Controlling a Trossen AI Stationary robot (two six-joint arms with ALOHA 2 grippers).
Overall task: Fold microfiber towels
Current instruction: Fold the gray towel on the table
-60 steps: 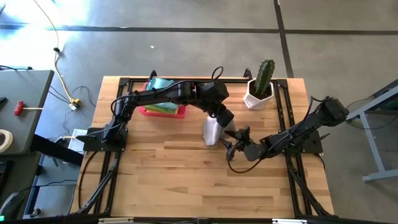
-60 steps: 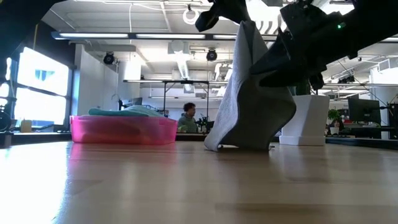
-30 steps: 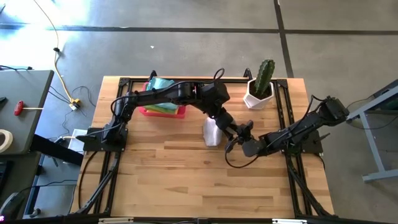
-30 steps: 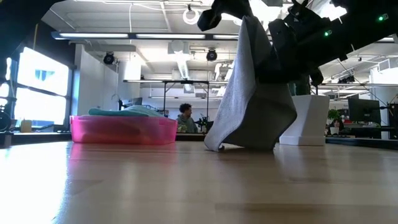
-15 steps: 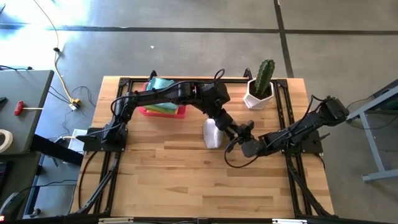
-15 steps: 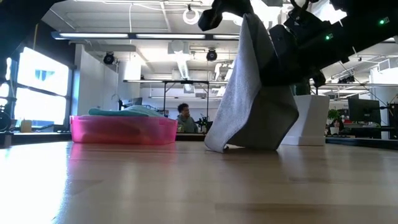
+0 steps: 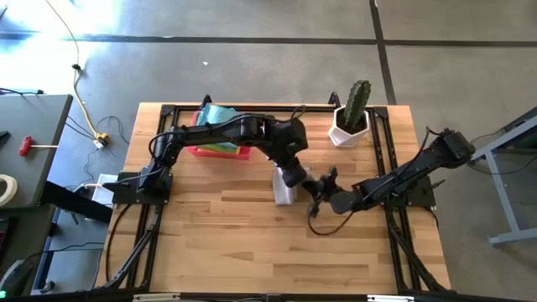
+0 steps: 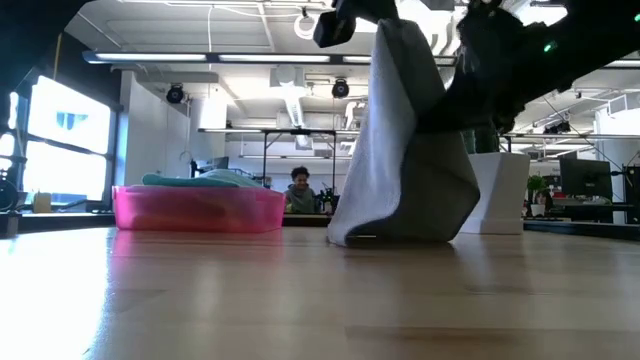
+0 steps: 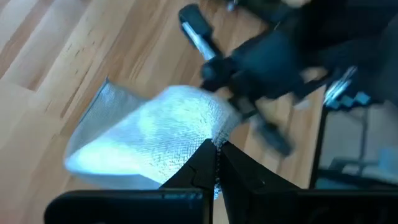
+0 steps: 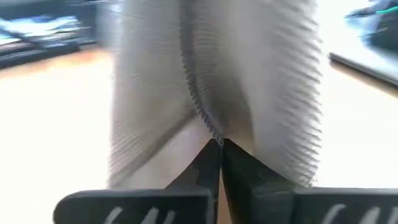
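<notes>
While I am watching from the overhead camera, both dark arms are meeting near the middle of the pale wooden slatted table point(image 7: 210, 235). My left gripper point(image 7: 293, 178) is pinching the top edge of the soft grey microfiber towel point(image 7: 285, 186), its two fingers point(image 9: 200, 163) pressed together on the cloth with only fabric between them. My right gripper point(image 7: 317, 192) is reaching in from the other side, just beside the left one, and its fingers point(image 10: 235, 163) are also nipped narrow on a fold of the same grey towel.

From table height, the grey towel point(image 8: 405, 150) is hanging in a tall drape from both grippers, and its lower edge is touching the table top.

Toward the far edge of the table, on the left arm's side, the pink rectangular plastic tray point(image 7: 195, 150) is sitting well apart from the hanging cloth. It is holding a soft heap of folded or bundled cloths point(image 7: 216, 114): I am seeing light blue-green on top and a strip of lime or yellow lower down, piled above the rim. I cannot count them, since the left arm is crossing over the tray.

At the far right side a green cactus in a white faceted pot point(image 7: 349, 126) is standing upright. Beyond the table, a seated person point(image 8: 301, 190) is showing in the room.
</notes>
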